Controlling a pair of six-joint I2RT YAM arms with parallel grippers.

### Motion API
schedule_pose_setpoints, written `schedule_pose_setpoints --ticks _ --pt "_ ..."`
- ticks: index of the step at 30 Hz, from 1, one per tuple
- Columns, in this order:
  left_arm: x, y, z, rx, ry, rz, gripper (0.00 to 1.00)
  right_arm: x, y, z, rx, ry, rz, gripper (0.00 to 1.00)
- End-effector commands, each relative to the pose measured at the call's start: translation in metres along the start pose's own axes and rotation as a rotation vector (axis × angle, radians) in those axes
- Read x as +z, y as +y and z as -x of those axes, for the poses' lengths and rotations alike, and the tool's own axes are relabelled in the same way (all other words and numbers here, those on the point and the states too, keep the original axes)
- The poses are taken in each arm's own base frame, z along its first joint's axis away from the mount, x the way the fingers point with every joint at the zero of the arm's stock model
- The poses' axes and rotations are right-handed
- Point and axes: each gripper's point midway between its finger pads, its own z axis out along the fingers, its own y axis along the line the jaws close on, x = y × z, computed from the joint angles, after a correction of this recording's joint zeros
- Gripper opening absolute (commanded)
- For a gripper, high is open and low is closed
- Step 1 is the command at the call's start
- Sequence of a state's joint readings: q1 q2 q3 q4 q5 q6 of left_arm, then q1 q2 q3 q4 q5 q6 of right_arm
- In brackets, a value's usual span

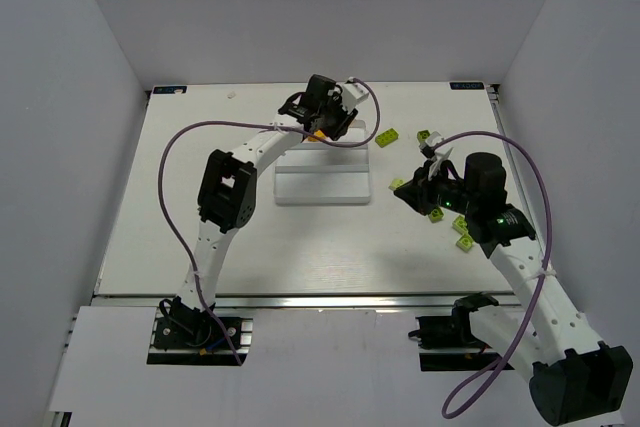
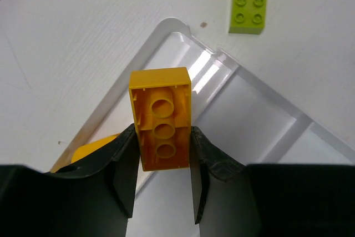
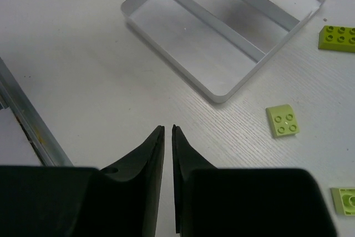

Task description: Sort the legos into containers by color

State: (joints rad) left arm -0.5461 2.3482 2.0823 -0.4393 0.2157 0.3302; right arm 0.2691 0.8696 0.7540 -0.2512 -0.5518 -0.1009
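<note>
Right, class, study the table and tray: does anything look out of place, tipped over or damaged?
Nothing looks damaged or spilled. The white tray sits flat. The yellow brick in the left fingers shows its hollow underside to the wrist camera. Lime bricks lie loose beside the tray.

- The yellow brick [image 2: 161, 117] is smooth, shiny plastic.
- The white tray [image 3: 205, 48] is glossy plastic with bright glints.
- The table [image 3: 83, 81] is white and matt, with a fine grain.
- The rail [image 3: 28, 115] at its near edge is grey metal.
</note>
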Motion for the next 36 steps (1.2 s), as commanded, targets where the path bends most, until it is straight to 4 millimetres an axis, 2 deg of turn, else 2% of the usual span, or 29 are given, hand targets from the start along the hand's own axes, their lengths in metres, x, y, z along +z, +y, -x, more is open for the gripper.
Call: schedule_pose_setpoints --ticks 1,2,7,9,12,14,17,18,21,22,23,24,25,26,27,28,29,30,31,32,33,34,35,36 --pt "0.005 0.027 0.019 0.053 -0.064 0.107 0.27 0.001 -0.007 0.007 -0.02 -0.034 -0.019 0.17" --pt "0.006 0.029 0.019 0.052 -0.065 0.122 0.32 0.001 -0.008 0.007 -0.02 -0.033 -0.021 0.17" --pt "0.012 0.037 0.014 0.035 -0.058 0.167 0.43 0.0 -0.009 0.006 -0.014 -0.033 -0.021 0.19" --pt "0.014 0.038 0.01 0.031 -0.052 0.173 0.57 -0.001 -0.012 0.006 -0.008 -0.033 -0.028 0.19" --pt "0.015 0.04 0.009 0.01 -0.051 0.186 0.62 -0.002 -0.014 0.005 -0.003 -0.034 -0.034 0.22" --pt "0.012 0.04 0.016 -0.007 -0.066 0.188 0.7 -0.002 -0.016 0.005 0.001 -0.034 -0.034 0.27" --pt "0.0 0.039 0.035 -0.028 -0.11 0.18 0.74 -0.002 -0.016 0.003 0.006 -0.03 -0.032 0.34" --pt "-0.013 0.04 0.052 -0.034 -0.149 0.185 0.73 -0.003 -0.018 0.003 0.001 -0.032 -0.036 0.36" --pt "-0.041 0.039 0.081 -0.12 -0.217 0.19 0.7 -0.004 -0.026 0.002 -0.024 -0.026 -0.064 0.43" --pt "-0.072 0.037 0.11 -0.175 -0.29 0.188 0.65 -0.005 -0.033 0.001 -0.034 -0.02 -0.097 0.51" --pt "-0.082 0.034 0.104 -0.214 -0.28 0.173 0.45 -0.006 -0.037 -0.001 -0.044 -0.012 -0.114 0.56" --pt "-0.097 0.03 0.109 -0.335 -0.31 0.137 0.32 -0.006 -0.048 -0.005 -0.067 0.005 -0.156 0.6" --pt "-0.11 0.022 0.109 -0.384 -0.318 0.112 0.22 -0.005 -0.052 -0.007 -0.079 0.017 -0.17 0.63" --pt "-0.141 0.013 0.102 -0.435 -0.321 0.103 0.09 -0.004 -0.057 -0.011 -0.084 0.036 -0.184 0.68" --pt "-0.156 0.008 0.096 -0.479 -0.32 0.112 0.07 -0.001 -0.062 -0.019 -0.075 0.07 -0.192 0.71" --pt "-0.17 0.004 0.089 -0.509 -0.322 0.124 0.07 -0.001 -0.068 -0.017 -0.095 0.083 -0.206 0.73" --pt "-0.214 -0.003 0.101 -0.498 -0.384 0.129 0.08 0.0 -0.073 -0.02 -0.09 0.108 -0.215 0.74" --pt "-0.211 -0.016 0.063 -0.516 -0.32 0.133 0.26 0.004 -0.076 -0.031 -0.069 0.16 -0.213 0.74" --pt "-0.226 -0.013 0.05 -0.524 -0.323 0.176 0.43 0.004 -0.083 -0.035 -0.067 0.187 -0.235 0.74" --pt "-0.263 -0.017 0.055 -0.515 -0.392 0.203 0.55 0.004 -0.089 -0.033 -0.076 0.205 -0.249 0.72" --pt "-0.261 -0.025 0.021 -0.526 -0.343 0.221 0.72 0.006 -0.095 -0.045 -0.056 0.256 -0.255 0.71" --pt "-0.271 -0.022 0.012 -0.517 -0.353 0.265 0.79 0.007 -0.102 -0.048 -0.059 0.282 -0.276 0.65" --pt "-0.294 -0.02 0.011 -0.511 -0.395 0.313 0.85 0.007 -0.109 -0.046 -0.059 0.29 -0.297 0.59" --pt "-0.294 -0.022 -0.01 -0.496 -0.356 0.34 0.86 0.01 -0.118 -0.056 -0.037 0.331 -0.314 0.52"
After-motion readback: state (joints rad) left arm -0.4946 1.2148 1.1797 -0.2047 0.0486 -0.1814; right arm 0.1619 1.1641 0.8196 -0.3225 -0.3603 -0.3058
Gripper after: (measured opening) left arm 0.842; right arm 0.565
